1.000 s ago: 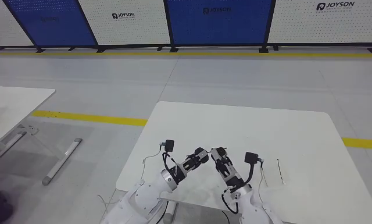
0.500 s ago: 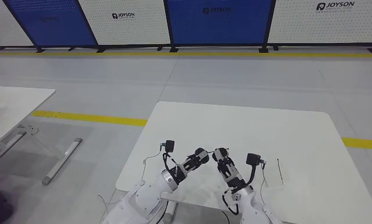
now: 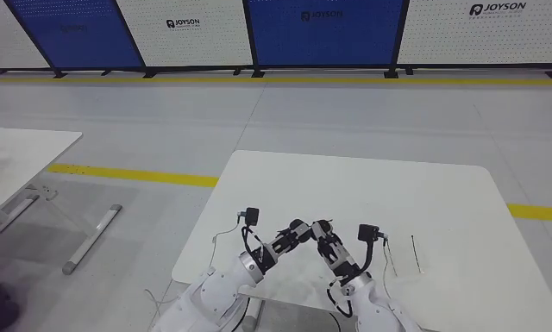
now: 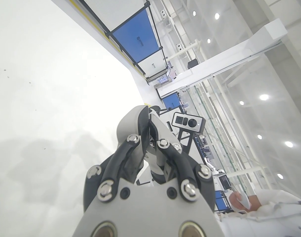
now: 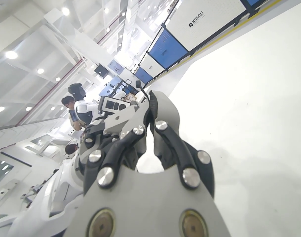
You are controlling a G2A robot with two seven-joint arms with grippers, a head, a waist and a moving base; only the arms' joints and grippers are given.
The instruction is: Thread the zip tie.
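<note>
Surface (image 3: 431,194): found white, blue and white panels (image 3: 326,26) beyond | Left end effector (image 4: 149,114): found over near edge, fingers (image 4: 130,124) pressed together | Right end effector (image 5: 150,97): found just beside it, clamped on black zip tie (image 5: 138,84), head poking out clear of the grip | Far right: spotted thin dark strip (image 3: 418,253) lying flat on surface.

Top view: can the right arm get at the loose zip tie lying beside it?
Probably yes: the zip tie lies bare on the table, nothing between, but the right gripper is shut.

white table (image 3: 388,185), dark zip tie (image 3: 417,253)
</note>
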